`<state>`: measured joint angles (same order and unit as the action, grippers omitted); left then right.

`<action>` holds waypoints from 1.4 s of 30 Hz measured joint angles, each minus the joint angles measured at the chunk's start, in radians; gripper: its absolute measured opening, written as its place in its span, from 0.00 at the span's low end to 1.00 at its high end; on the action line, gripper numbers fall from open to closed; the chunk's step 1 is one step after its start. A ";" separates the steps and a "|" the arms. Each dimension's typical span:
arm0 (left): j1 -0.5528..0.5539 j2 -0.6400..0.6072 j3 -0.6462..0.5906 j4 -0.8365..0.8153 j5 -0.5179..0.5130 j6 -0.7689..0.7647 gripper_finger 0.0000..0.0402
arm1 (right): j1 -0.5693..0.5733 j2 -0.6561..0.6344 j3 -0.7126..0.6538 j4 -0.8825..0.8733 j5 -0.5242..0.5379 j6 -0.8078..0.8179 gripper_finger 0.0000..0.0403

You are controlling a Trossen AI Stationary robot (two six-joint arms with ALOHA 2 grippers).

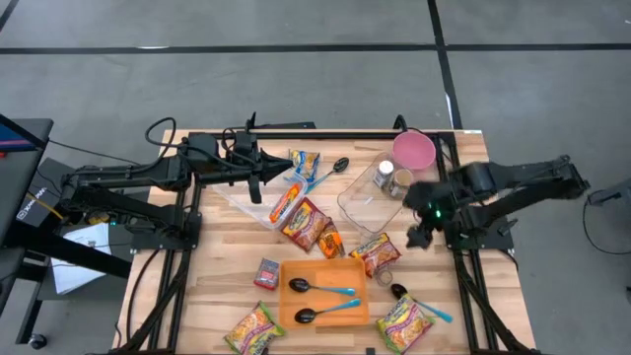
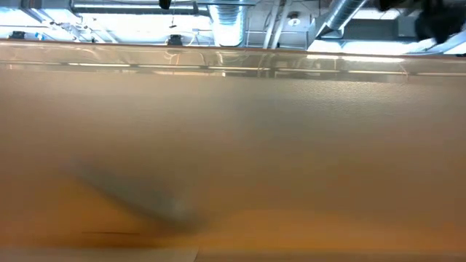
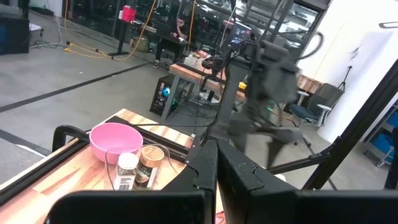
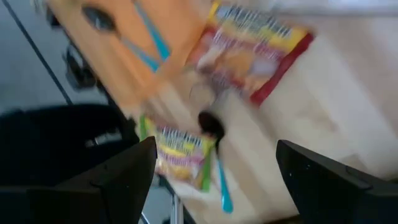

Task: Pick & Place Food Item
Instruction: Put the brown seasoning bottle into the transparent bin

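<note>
Several yellow-and-red noodle packets lie flat on the wooden table (image 1: 217, 286). One packet (image 1: 376, 252) lies right of the orange tray (image 1: 323, 291), and another (image 1: 405, 322) is at the near right. My right gripper (image 1: 422, 233) hovers open above the table's right side, slanting down. In the right wrist view its fingers (image 4: 124, 180) frame a packet (image 4: 252, 46), a second packet (image 4: 177, 155) and a black spoon (image 4: 214, 134). My left gripper (image 1: 258, 176) stands shut and level over the far left, with nothing between its fingers (image 3: 214, 180).
The orange tray holds two black spoons with blue handles. A pink bowl (image 1: 414, 150) stands at the far right, beside a clear container (image 1: 360, 202) with two jars (image 3: 140, 168). More packets (image 1: 308, 225) lie mid-table. A small red packet (image 1: 266, 273) lies left of the tray.
</note>
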<state>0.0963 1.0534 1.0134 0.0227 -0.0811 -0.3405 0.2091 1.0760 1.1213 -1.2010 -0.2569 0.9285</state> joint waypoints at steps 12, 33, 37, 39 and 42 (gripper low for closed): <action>0.000 0.000 0.000 0.000 0.000 0.077 0.01 | 0.372 0.255 0.000 0.206 0.122 0.171 0.80; 0.000 0.000 0.000 -0.004 0.072 0.079 0.01 | 0.364 0.501 -0.001 0.269 0.347 -0.313 0.80; 0.000 0.000 0.000 -0.006 0.072 0.079 0.01 | 0.354 0.499 -0.025 0.287 0.347 -0.392 0.80; 0.000 0.000 0.000 -0.007 0.072 0.078 0.01 | 0.353 0.492 -0.057 0.330 0.310 -0.412 0.80; 0.000 0.000 0.000 -0.008 0.071 0.078 0.01 | 0.360 0.491 -0.089 0.365 0.298 -0.415 0.80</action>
<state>0.0963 1.0538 1.0134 0.0151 -0.0096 -0.2623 0.5688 1.5673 1.0322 -0.8355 0.0409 0.5136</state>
